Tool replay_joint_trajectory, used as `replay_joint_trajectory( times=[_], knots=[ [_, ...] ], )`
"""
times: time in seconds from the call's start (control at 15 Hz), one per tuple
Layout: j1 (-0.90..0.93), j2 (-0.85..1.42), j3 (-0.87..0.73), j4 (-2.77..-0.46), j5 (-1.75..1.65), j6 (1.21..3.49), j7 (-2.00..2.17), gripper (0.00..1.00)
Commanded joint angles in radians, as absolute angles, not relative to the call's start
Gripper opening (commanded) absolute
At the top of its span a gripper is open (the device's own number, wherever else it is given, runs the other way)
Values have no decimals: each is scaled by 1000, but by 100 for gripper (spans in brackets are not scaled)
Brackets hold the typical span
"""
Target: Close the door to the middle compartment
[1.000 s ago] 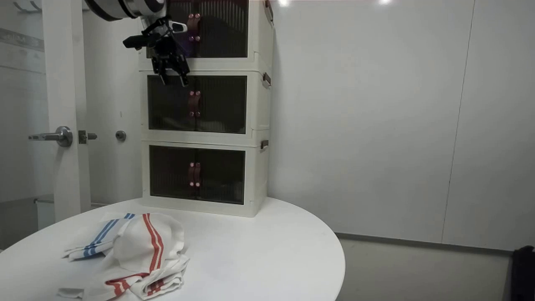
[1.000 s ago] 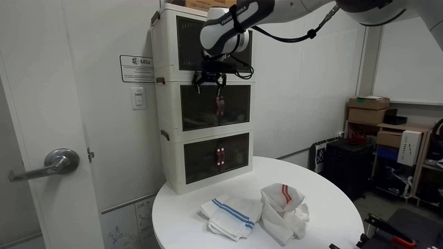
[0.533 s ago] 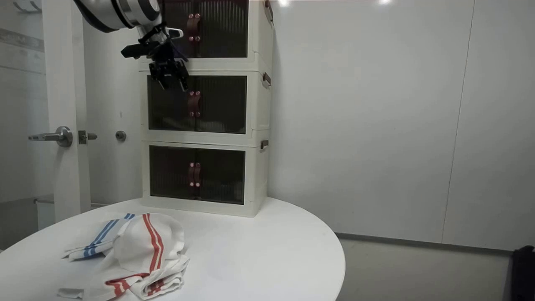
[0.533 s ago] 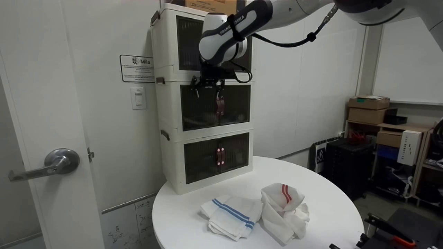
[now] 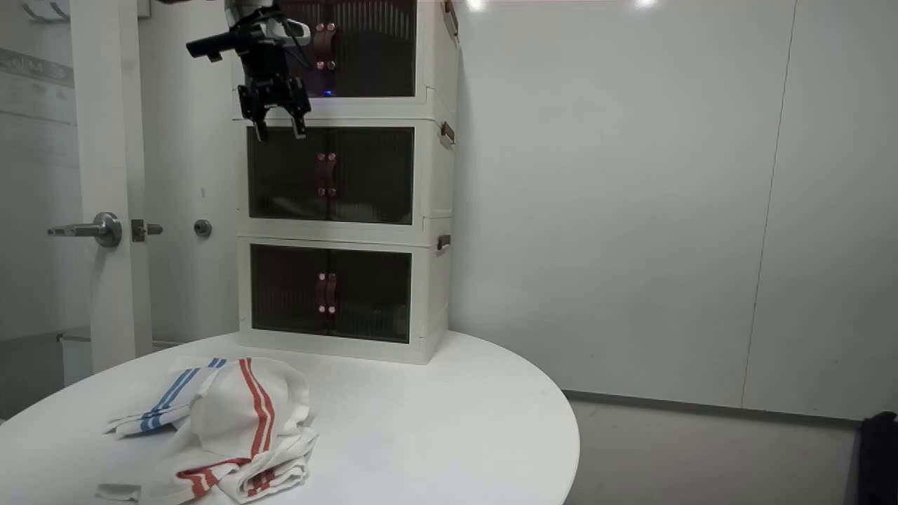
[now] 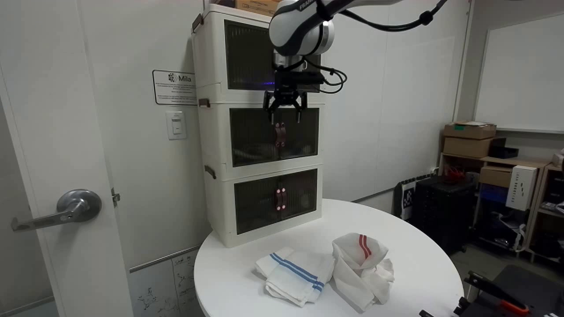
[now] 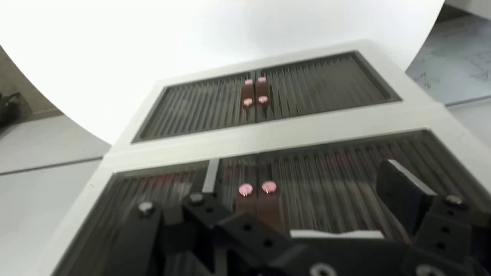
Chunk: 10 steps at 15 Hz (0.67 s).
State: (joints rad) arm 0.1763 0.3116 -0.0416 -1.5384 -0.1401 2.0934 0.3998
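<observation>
The middle compartment (image 5: 295, 226) is the second of three stacked white units, and its frame shows in an exterior view (image 6: 273, 167) and the wrist view (image 7: 268, 142). Its dark tinted door (image 5: 372, 175) lies flat in the frame, shut, also in an exterior view (image 6: 251, 141) and the wrist view (image 7: 326, 195). Reddish handles (image 6: 280, 135) meet at its centre. Reddish and pale contents show dimly through it. My gripper (image 5: 280, 135) hangs open and empty before the upper part of this door, fingers down, also in an exterior view (image 6: 285, 119) and the wrist view (image 7: 307, 180). Contact cannot be told.
The upper unit (image 5: 379, 106) and lower unit (image 5: 337, 344) also have shut doors. Towels with blue stripes (image 6: 295, 275) and red stripes (image 6: 363, 268) lie on the round white table (image 5: 435, 435). A room door (image 6: 66, 154) stands beside the stack.
My gripper dipped slightly, then rose and drew back, now hanging straighter. It has shifted left in an exterior view and right in an exterior view. The compartment door looks unchanged.
</observation>
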Motion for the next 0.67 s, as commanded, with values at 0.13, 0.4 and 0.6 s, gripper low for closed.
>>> replay_joint_trajectory(
  times=[0.13, 0.4, 0.6],
  knots=[
    [79, 27, -22, -1891, -51, 1979, 223, 100],
    [23, -129, -35, -2121, -51, 2114, 92, 100],
    [-4, -248, -61, -2293, 28, 2288, -56, 100]
  ],
)
